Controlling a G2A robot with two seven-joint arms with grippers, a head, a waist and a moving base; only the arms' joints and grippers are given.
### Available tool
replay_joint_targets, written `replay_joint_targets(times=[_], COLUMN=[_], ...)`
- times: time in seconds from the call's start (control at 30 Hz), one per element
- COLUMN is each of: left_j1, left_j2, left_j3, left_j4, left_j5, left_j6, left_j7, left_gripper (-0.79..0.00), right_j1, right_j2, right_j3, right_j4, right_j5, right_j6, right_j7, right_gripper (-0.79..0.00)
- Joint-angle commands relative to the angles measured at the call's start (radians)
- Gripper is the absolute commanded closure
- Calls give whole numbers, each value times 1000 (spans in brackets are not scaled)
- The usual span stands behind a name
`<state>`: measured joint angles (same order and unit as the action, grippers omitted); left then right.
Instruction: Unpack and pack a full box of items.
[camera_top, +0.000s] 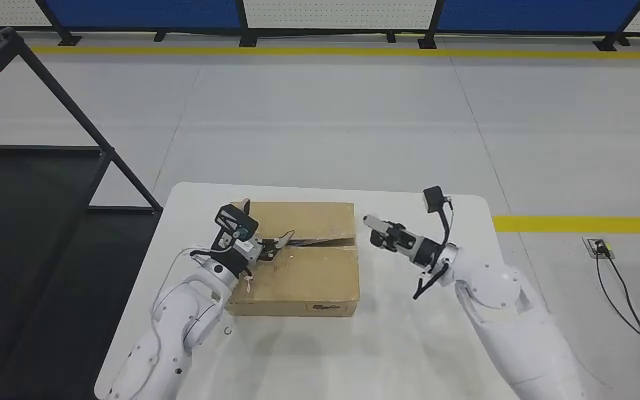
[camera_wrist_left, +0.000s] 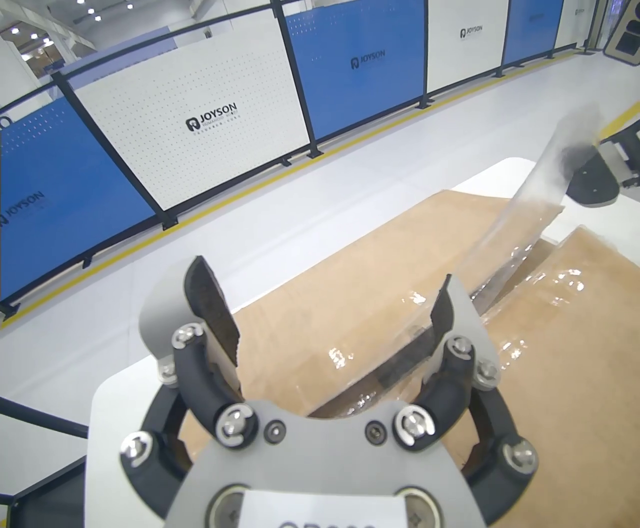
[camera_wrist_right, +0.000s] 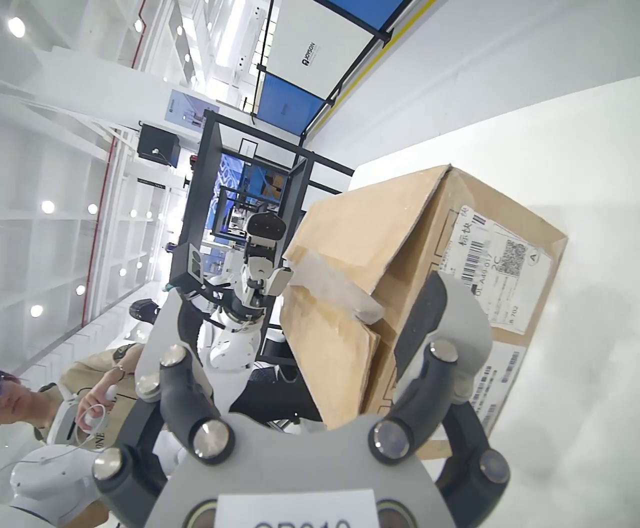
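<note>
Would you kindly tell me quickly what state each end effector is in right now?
Left end effector: open, holding nothing, over the taped brown cardboard box.
Right end effector: open, holding nothing.

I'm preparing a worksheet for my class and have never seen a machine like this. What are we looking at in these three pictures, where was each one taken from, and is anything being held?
This is a robot with two arms, each ending in a two-fingered gripper. The top view looks down from a camera on the robot, above its arms. The other two pictures come from a camera on each wrist, looking out past that arm's own fingers.

On the white table stands one brown cardboard box. The left gripper sits over the box's top seam with its fingers open. The right gripper is at the box's labelled end, also open. Neither holds anything. A strip of clear tape sticks up from the seam, and the top flaps look slightly parted.
</note>
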<state>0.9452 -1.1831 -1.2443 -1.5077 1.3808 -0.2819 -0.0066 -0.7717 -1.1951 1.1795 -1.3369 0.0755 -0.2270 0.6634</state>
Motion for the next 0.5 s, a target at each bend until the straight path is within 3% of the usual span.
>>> replay_joint_targets(times=[0.0,0.1,0.13,0.17,0.47], left_j1=[0,0,0,0,-3], left_j2=[-1,-2,-2,-2,-5], left_j3=[-1,-2,-2,-3,-6], left_j4=[0,1,0,0,1], left_j5=[-2,-8,-9,-10,-19], left_j6=[-1,-3,-3,-4,-8], left_j7=[-3,-11,-14,-15,-25], left_gripper=[-785,-785,-785,-785,-785], right_j1=[4,7,7,7,1], right_j2=[-2,-6,-7,-9,-14], right_j3=[-9,-24,-27,-28,-37], right_j4=[6,8,8,8,4], right_j5=[-39,-88,-99,-106,-163], right_j6=[0,-8,-13,-21,-37], right_j7=[-39,-94,-109,-124,-178], right_gripper=[-785,-751,-526,-391,-65])
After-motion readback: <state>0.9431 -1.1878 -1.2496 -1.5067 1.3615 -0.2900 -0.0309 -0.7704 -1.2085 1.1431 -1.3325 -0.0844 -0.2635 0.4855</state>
